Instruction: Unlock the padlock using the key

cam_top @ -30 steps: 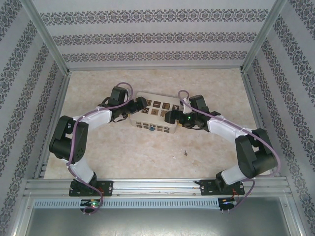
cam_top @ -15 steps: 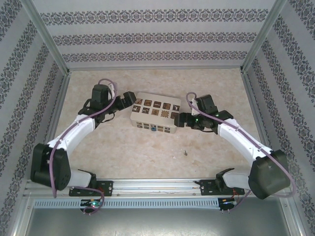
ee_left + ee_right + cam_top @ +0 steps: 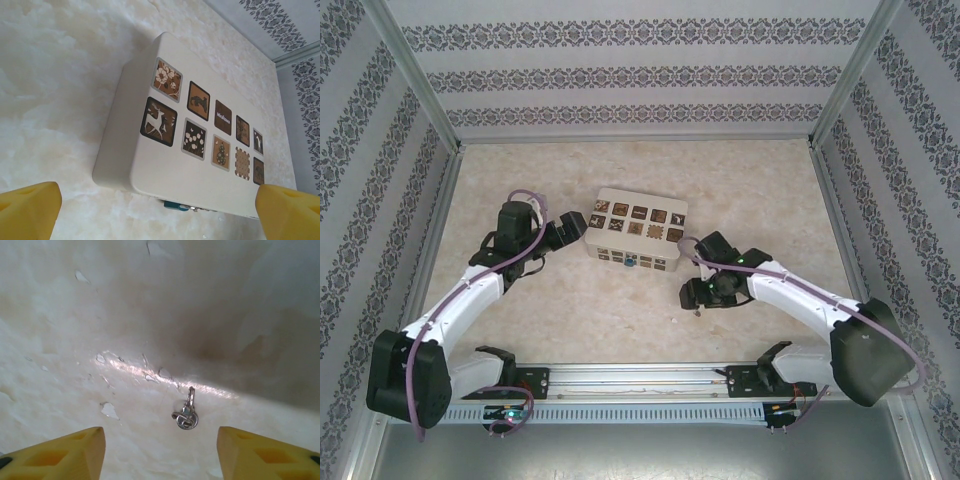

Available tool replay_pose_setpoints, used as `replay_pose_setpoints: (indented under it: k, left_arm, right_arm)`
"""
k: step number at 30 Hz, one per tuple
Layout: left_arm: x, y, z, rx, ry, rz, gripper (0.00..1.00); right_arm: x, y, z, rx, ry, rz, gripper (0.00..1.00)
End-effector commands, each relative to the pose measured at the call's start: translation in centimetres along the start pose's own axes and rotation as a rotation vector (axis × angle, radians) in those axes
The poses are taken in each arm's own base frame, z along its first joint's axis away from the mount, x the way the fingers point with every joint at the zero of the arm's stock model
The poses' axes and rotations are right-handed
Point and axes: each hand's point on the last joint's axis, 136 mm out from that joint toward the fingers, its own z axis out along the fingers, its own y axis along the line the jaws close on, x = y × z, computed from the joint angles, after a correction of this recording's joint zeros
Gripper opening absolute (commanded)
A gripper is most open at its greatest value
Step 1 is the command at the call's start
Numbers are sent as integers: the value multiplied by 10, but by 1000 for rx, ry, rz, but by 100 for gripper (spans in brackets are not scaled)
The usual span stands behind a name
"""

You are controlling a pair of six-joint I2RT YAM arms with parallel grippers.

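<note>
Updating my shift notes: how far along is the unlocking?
Done: nothing yet. In hand: the right gripper hovers, jaws apart, over the key lying on the table. Remaining: grasp the key, bring it to the padlock on the white box, turn it.

White box [image 3: 635,232] is set flat on the table [image 3: 570,310], mid-field, long side turned slightly off the near edge. Lid is printed with ten brown patterned squares in two rows of five; a white deer [image 3: 158,121] and a flower [image 3: 167,80] are seen at one end. Box corners are rounded. Table top is finished in cream marbled sheet; chipped flecks [image 3: 107,410] and a glare streak [image 3: 150,372] are noted in the right wrist view. Cell is enclosed by a back wall [image 3: 640,70] and side walls [image 3: 370,190] papered in dark floral bands. Aluminium posts [image 3: 415,80] are fitted at the corners. An aluminium rail [image 3: 640,378] and a slotted duct [image 3: 640,413] are run along the near edge.
</note>
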Motion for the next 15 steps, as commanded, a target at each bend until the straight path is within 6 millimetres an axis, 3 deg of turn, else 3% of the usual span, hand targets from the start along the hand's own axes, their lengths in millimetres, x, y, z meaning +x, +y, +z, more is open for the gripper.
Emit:
replay_pose_setpoints:
  k: [1, 15]
  left_arm:
    - [-9, -4, -5, 11, -48, 1, 99]
    - [-7, -2, -9, 3, -49, -2, 99]
  right_arm:
    - [12, -10, 11, 70, 48, 6, 56]
    - [18, -13, 30, 166, 95, -30, 41]
